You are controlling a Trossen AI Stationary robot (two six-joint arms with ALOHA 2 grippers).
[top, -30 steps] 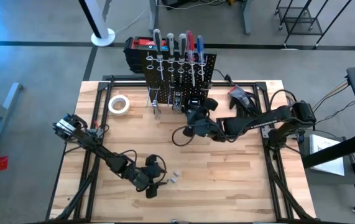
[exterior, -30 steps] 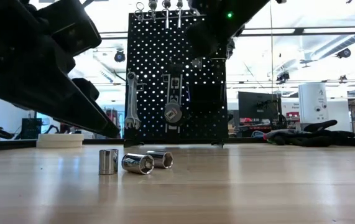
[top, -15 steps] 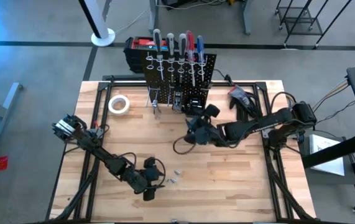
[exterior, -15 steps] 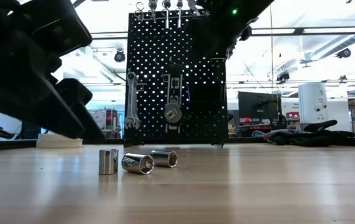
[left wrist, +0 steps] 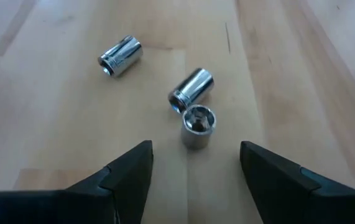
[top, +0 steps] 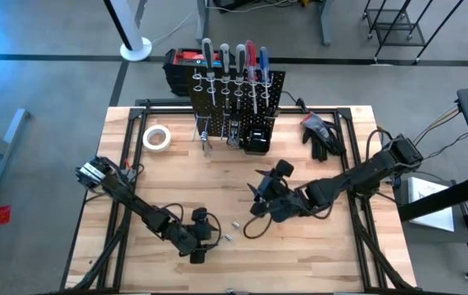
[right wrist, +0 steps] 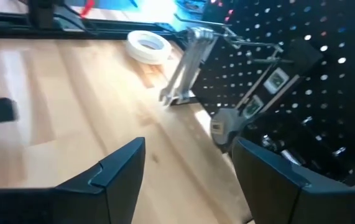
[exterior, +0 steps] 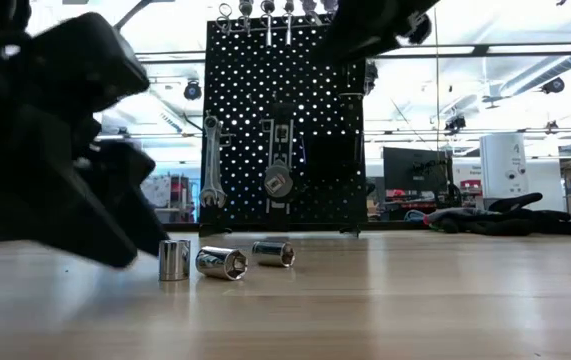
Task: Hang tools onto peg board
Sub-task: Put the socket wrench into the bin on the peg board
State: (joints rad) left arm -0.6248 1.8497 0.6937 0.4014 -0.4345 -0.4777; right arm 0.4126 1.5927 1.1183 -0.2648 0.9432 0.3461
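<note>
My left claw [left wrist: 193, 165] over three sockets [left wrist: 191, 106]
Its fingers stand apart, gripping nothing; my right claw [right wrist: 186, 168], also spread and bare, faces the peg board [right wrist: 301, 81].

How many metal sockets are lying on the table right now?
3, close together on the wooden table in front of the left end effector: one upright, one on its side touching it, one lying apart.
</note>
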